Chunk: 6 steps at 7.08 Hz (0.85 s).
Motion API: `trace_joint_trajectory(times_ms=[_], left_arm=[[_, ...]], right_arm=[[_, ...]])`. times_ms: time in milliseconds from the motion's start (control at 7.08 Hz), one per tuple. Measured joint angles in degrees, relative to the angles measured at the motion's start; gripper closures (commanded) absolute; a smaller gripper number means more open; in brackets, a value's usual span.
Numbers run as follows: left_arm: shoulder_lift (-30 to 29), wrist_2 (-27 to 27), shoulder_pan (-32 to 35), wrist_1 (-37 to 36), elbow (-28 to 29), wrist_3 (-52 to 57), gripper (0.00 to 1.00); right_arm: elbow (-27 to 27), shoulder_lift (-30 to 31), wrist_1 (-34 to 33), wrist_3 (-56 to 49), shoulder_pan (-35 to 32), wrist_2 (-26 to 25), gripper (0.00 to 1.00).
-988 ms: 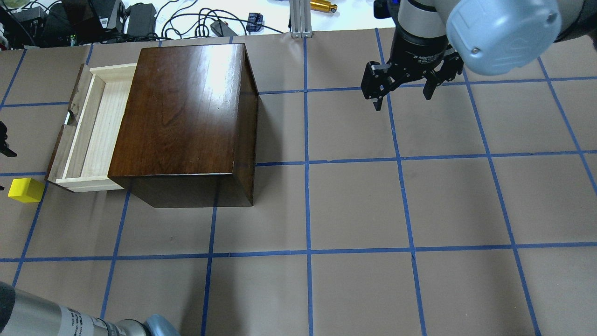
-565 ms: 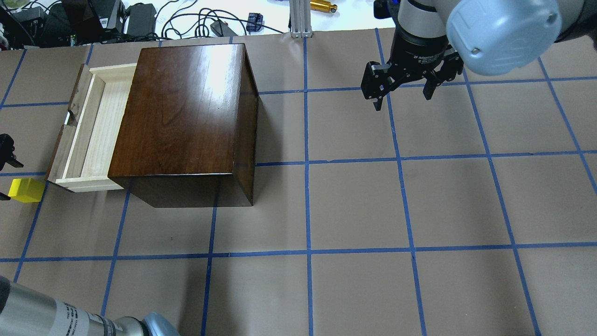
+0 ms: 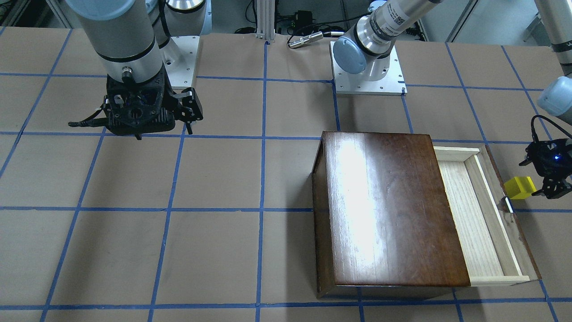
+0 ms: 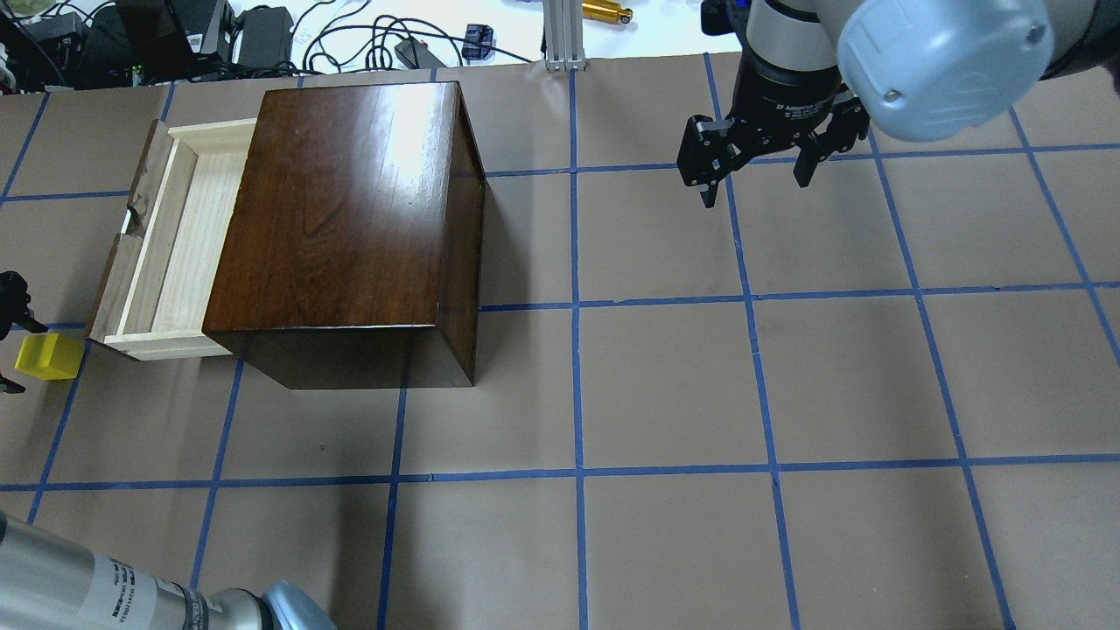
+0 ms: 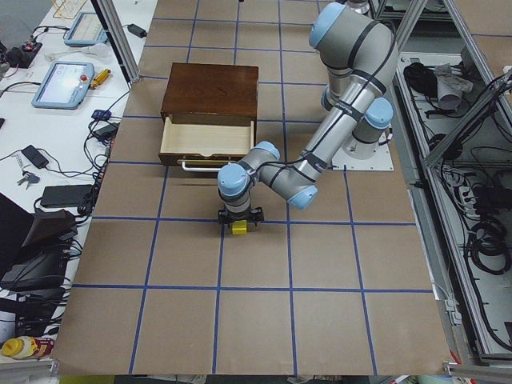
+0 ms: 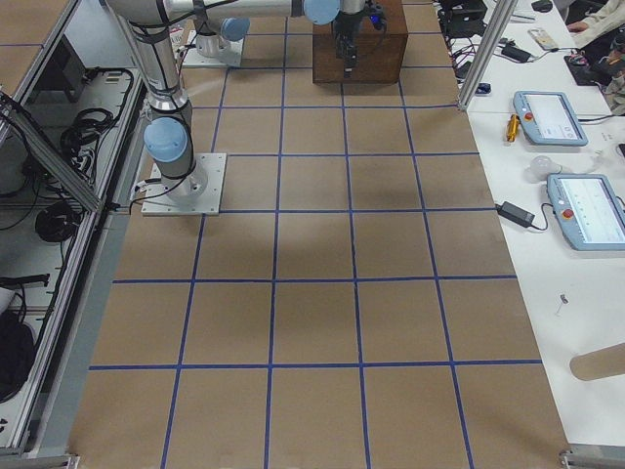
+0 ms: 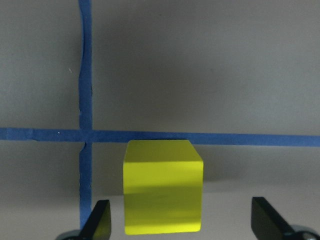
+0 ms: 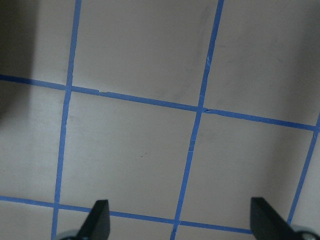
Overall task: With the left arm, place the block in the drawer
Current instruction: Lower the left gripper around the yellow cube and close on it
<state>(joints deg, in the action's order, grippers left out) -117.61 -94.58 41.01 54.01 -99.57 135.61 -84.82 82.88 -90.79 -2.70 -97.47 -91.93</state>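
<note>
The yellow block [image 4: 50, 357] lies on the table just off the drawer's near corner; it also shows in the front view [image 3: 519, 187] and the left-side view [image 5: 238, 229]. The pale wood drawer [image 4: 175, 245] stands pulled out of the dark brown box [image 4: 350, 219], and its tray is empty [image 3: 469, 219]. My left gripper [image 3: 529, 181] is open and low over the table, with its jaws on either side of the block. In the left wrist view the block [image 7: 162, 192] sits between the fingertips [image 7: 100, 225], nearer the left one and not gripped. My right gripper [image 4: 757, 188] is open and empty, far right of the box.
Blue tape lines grid the brown table [image 4: 665, 385]. Cables and small devices [image 4: 262, 35] lie beyond the far edge. The right wrist view shows only bare table [image 8: 140, 145]. The drawer's dark front panel [image 3: 509, 223] stands close to the block.
My left gripper has moved in over the block, so its fingers now stand on either side of it. The block, drawer and right arm have not moved.
</note>
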Motion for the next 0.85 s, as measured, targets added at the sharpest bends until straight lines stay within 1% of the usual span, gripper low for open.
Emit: trace_joint_trajectory(times_ms=[141,282,424,847], left_arm=[[-0.3,0.0,0.0,-2.3,-1.2,0.1,0.0],[-0.5,0.1,0.0,-4.6,-2.5,0.2,0.04],[-0.6,0.6,0.0,-5.8,-3.3,0.4,0.04],[-1.3,2.4,0.0,-6.4,-3.5,1.7,0.04]], right_arm=[[0.0,0.0,0.0,0.0,0.0,0.0,0.0],[0.0,0.0,0.0,0.1,0.0,0.0,0.0],[0.0,0.0,0.0,0.1,0.0,0.0,0.0],[0.0,0.0,0.0,0.0,0.0,0.0,0.0]])
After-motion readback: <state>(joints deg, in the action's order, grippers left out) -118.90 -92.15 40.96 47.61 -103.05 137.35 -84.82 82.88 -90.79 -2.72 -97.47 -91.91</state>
